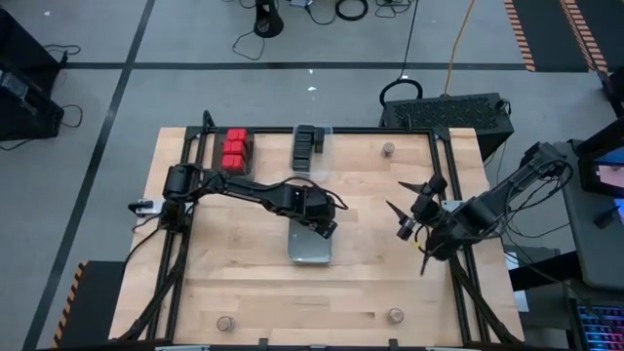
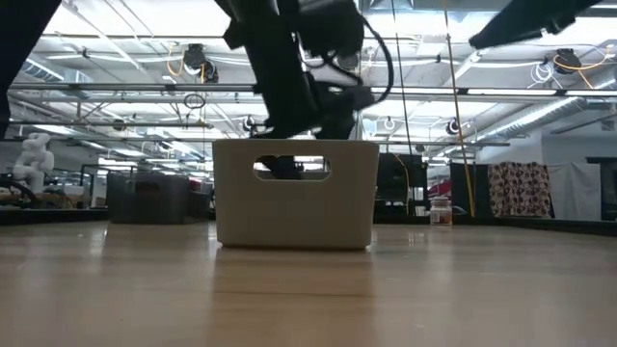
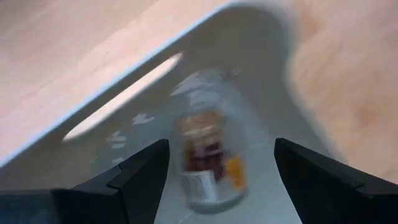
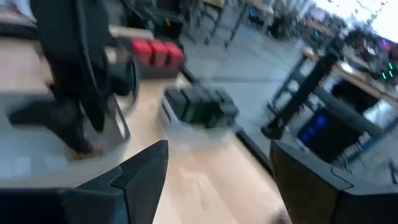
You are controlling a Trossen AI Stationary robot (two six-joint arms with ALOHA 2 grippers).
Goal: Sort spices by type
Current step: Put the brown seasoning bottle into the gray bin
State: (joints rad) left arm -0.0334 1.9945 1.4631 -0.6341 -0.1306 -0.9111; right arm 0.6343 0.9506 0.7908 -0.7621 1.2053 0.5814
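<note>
From above, my left pincer (image 1: 327, 226) hangs over the bin (image 1: 309, 244) in the middle of the surface (image 1: 244, 283), fingers spread wide and holding nothing. My right pincer (image 1: 408, 216) waits off to the right, also wide and empty. At the far edge the red boxes (image 1: 235, 149) stand grouped on the left, with the black boxes (image 1: 305, 148) just right of them in a clear tray. Single round jars sit apart: one far right (image 1: 388, 149), one near left (image 1: 225, 323), one near right (image 1: 395, 315).

From surface level, the bin's white wall (image 2: 294, 207) with its handle slot fills the middle, my left arm reaching down into it from above. One jar (image 2: 441, 211) stands well behind, to the right.

Through my left wrist, a brown-topped jar (image 3: 208, 158) lies on the bin's floor directly between my open fingers (image 3: 134, 174), not yet gripped.

Through my right wrist, the red and black groups show beyond my idle fingers (image 4: 140, 174).

I judge the reds and blacks done; the jars are now in hand. Next I should lower around this jar, close on its body, lift it clear of the bin walls and start a jar group.
</note>
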